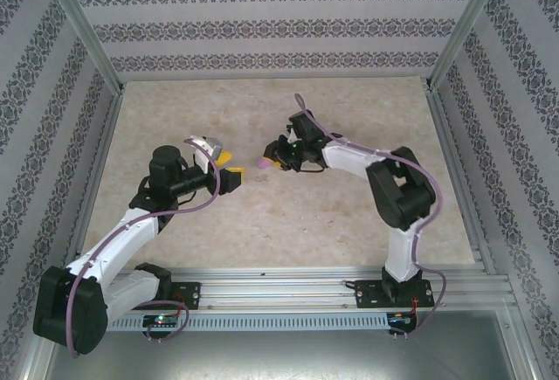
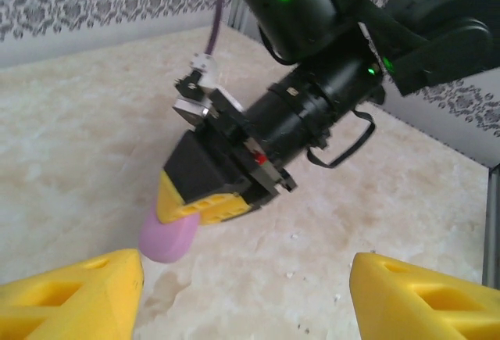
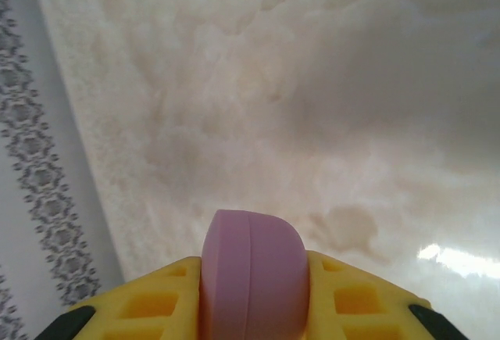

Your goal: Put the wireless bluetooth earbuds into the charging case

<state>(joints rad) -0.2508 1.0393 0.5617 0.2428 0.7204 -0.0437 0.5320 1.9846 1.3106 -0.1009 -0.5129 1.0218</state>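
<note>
From above, the right gripper [image 1: 272,162] holds a pink-purple charging case [image 1: 260,163] low over the marble-patterned table [image 1: 349,223], pointing it toward the left gripper [image 1: 233,170] just beside it, probably so that the two arms can work on it together

From the left wrist, the left gripper's yellow fingers [image 2: 74,297] stand well apart with nothing between them, facing the case [image 2: 167,237], which hangs from the right gripper's tips near the table; the gap is still well above it

From the right wrist, the yellow fingers [image 3: 152,301] are clamped on both sides of the case [image 3: 254,258]. Its seam runs upright and looks closed, so I cannot tell whether any wireless bluetooth earbuds are inside
</note>
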